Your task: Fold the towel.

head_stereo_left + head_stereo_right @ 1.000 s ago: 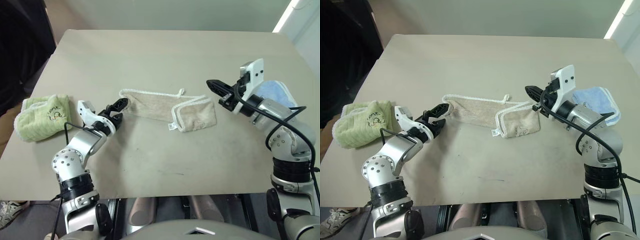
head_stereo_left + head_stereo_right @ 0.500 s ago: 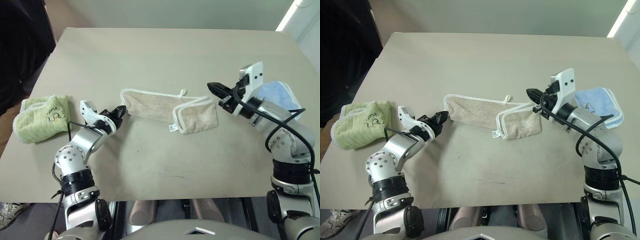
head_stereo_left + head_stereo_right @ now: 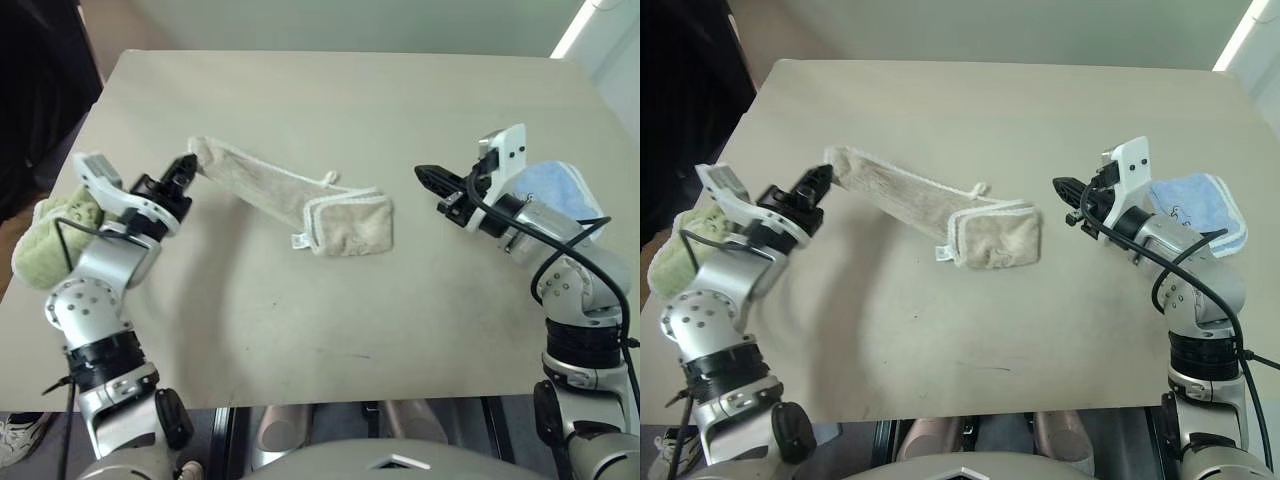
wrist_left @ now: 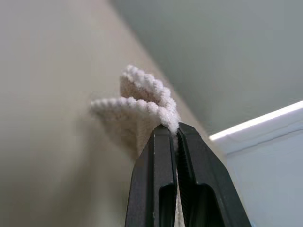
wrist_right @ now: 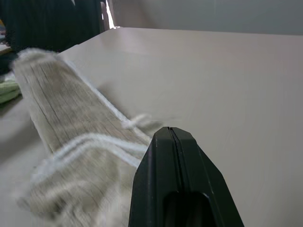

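Nearest, at nine o'clock, the left gripper (image 3: 185,165) is clamped on the towel's (image 3: 300,195) free end, lifted off the table (image 3: 330,90). At three o'clock the right gripper (image 3: 428,178) hangs pressed together, holding nothing. Centre table, the towel's other end lies doubled over, so folding looks partly done; the raised strip remains. It is tan, ribbed, white-edged, with a small loop.
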Robot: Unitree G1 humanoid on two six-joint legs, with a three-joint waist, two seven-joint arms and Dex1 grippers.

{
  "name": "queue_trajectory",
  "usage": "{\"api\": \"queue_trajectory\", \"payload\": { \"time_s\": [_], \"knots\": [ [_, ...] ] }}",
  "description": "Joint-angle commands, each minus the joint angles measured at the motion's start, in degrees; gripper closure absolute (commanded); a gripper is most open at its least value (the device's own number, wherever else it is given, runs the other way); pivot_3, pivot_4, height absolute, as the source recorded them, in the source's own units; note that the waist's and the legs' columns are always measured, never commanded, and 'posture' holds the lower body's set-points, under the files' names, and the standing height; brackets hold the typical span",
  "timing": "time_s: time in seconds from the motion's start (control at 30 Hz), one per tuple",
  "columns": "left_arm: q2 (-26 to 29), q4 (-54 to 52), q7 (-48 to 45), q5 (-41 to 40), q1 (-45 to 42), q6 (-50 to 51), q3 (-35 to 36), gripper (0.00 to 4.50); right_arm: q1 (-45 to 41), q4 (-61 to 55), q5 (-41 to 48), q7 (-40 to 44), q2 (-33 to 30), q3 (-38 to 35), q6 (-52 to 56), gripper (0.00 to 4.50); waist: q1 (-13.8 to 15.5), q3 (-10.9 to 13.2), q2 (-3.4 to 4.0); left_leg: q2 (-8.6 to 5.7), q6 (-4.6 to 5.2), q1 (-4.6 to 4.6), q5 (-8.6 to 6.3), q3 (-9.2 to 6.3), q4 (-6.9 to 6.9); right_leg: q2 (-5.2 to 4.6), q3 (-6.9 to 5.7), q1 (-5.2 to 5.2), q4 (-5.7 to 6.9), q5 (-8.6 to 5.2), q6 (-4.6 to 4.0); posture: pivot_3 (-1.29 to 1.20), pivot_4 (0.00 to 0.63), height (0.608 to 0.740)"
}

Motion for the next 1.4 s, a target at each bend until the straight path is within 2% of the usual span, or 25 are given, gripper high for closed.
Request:
{"api": "queue_trajectory", "payload": {
  "time_s": [0.03,0.1,0.2,0.33,0.53,0.6,0.67,0.7,0.73,0.87,1.0,1.03,1.1,1.2,1.27,1.37,1.4],
  "knots": [
    [2.72,-4.51,-5.58,1.65,-1.90,1.95,-3.94,4.47,-0.67,-1.27,-0.05,-0.39,-0.47,-1.38,-0.69,4.50,0.13,0.00,0.00,-0.01,-0.01,-0.02,-0.02,0.00,0.02,-0.01,0.00,0.00,-0.01,0.07,-0.11,0.00,0.150,0.740],
    [3.64,-6.40,-8.38,3.02,-2.84,3.32,-7.70,4.47,-0.76,-0.72,-0.25,-0.66,-0.43,-1.56,-0.76,4.50,0.45,0.00,0.00,-0.01,0.02,-0.10,-0.05,0.00,0.08,-0.03,0.00,-0.02,-0.03,0.05,-0.08,0.00,0.150,0.740],
    [4.36,-9.59,-15.19,9.31,-7.49,7.09,-20.93,4.47,-1.22,1.49,-1.78,-2.79,-0.29,-2.74,-1.36,4.50,1.11,-0.01,-0.01,-0.02,0.07,-0.29,-0.09,0.00,0.20,-0.07,-0.01,-0.09,-0.04,0.01,0.05,0.00,0.150,0.740],
    [4.83,-10.37,-22.44,18.40,-11.60,7.93,-33.35,4.47,-1.50,3.29,-2.57,-4.68,-0.13,-4.20,-1.77,4.50,1.30,-0.01,-0.01,-0.05,0.08,-0.45,-0.16,0.04,0.34,-0.18,-0.01,-0.25,-0.04,0.15,0.21,0.00,0.150,0.740],
    [2.25,-7.36,-32.59,31.25,-17.54,7.90,-50.10,4.47,-0.14,2.19,-3.14,-7.78,0.09,-6.89,-1.42,4.50,1.17,-0.01,-0.01,0.01,0.04,-0.52,-0.22,0.07,0.24,-0.18,-0.05,-0.40,-0.02,0.14,0.23,0.00,0.150,0.740],
    [2.25,-6.26,-34.81,34.92,-18.20,7.60,-53.41,4.47,0.43,1.26,-2.92,-8.57,0.23,-7.58,-1.11,4.50,0.99,-0.01,0.00,0.02,0.06,-0.50,-0.23,0.08,0.21,-0.18,-0.05,-0.40,-0.03,0.13,0.23,0.00,0.150,0.740],
    [1.47,-5.19,-35.55,36.80,-18.38,7.60,-53.86,4.47,1.04,0.44,-2.77,-9.04,0.30,-7.87,-0.88,4.50,0.85,-0.01,0.00,0.03,0.10,-0.50,-0.26,0.09,0.20,-0.18,-0.05,-0.42,-0.02,0.13,0.25,0.00,0.150,0.740],
    [0.82,-4.59,-35.98,36.95,-18.34,7.69,-53.25,3.96,1.32,0.06,-2.70,-9.30,0.43,-8.00,-0.75,4.50,0.85,-0.01,0.00,0.04,0.11,-0.51,-0.26,0.09,0.19,-0.17,-0.05,-0.43,-0.02,0.13,0.25,0.00,0.150,0.740],
    [0.29,-4.21,-36.41,37.17,-18.28,7.81,-52.67,3.81,1.51,-0.22,-2.66,-9.49,0.54,-8.08,-0.64,4.50,0.86,-0.01,0.00,0.04,0.12,-0.51,-0.27,0.09,0.20,-0.18,-0.05,-0.44,0.00,0.11,0.27,0.00,0.150,0.740],
    [-1.69,-3.61,-36.77,36.38,-18.23,8.74,-48.63,2.38,2.18,-1.25,-2.52,-10.02,1.14,-8.03,-0.22,4.50,0.89,-0.01,0.00,0.04,0.63,-0.51,-0.53,0.09,0.24,-0.18,-0.04,-0.37,-0.02,0.12,0.34,0.00,0.150,0.740],
    [-3.34,-4.13,-36.16,35.30,-17.83,9.41,-44.01,0.97,1.95,-1.25,-2.49,-9.45,1.39,-7.53,0.20,4.50,0.89,-0.01,0.00,0.04,0.67,-0.51,-0.49,0.09,0.32,-0.18,-0.04,-0.35,-0.01,0.15,0.38,0.00,0.150,0.740],
    [-3.79,-4.47,-35.96,34.57,-17.64,9.57,-42.34,0.48,1.83,-1.25,-2.45,-9.25,1.42,-7.28,0.29,4.50,0.89,-0.01,0.00,0.04,0.69,-0.51,-0.48,0.09,0.33,-0.18,-0.04,-0.34,-0.01,0.16,0.39,0.00,0.150,0.740],
    [-4.47,-5.14,-35.80,33.49,-17.32,9.78,-39.72,0.04,1.71,-1.29,-2.36,-8.95,1.45,-6.85,0.50,4.50,0.89,-0.01,0.00,0.04,0.72,-0.50,-0.47,0.09,0.34,-0.18,-0.03,-0.32,0.00,0.16,0.39,0.00,0.150,0.740],
    [-4.94,-5.75,-34.15,33.03,-17.22,8.69,-34.84,0.04,2.05,-2.22,-2.58,-7.50,0.95,-4.83,0.73,4.50,0.89,-0.01,0.00,0.04,0.73,-0.50,-0.44,0.10,0.35,-0.17,-0.03,-0.33,0.02,0.17,0.40,0.00,0.150,0.740],
    [-3.92,-4.46,-31.82,37.17,-17.08,5.02,-33.36,0.04,2.42,-4.53,-2.10,-5.93,0.81,-2.45,1.19,4.50,0.84,-0.01,0.01,0.04,0.74,-0.49,-0.42,0.10,0.35,-0.17,-0.03,-0.33,0.02,0.18,0.40,0.00,0.150,0.740],
    [-2.77,-2.74,-31.02,41.61,-16.12,0.17,-32.47,0.61,1.98,-6.99,-0.95,-4.98,1.74,0.01,2.30,4.50,0.72,-0.01,0.01,0.04,0.73,-0.45,-0.41,0.10,0.35,-0.17,-0.04,-0.33,0.03,0.18,0.40,0.00,0.150,0.740],
    [-2.35,-2.44,-31.41,42.64,-15.70,-0.79,-32.69,0.95,1.64,-7.13,-0.73,-4.88,2.21,0.70,2.53,4.50,0.71,-0.01,0.01,0.04,0.74,-0.45,-0.40,0.10,0.34,-0.17,-0.04,-0.32,0.03,0.17,0.40,0.00,0.150,0.740]
  ]
}}
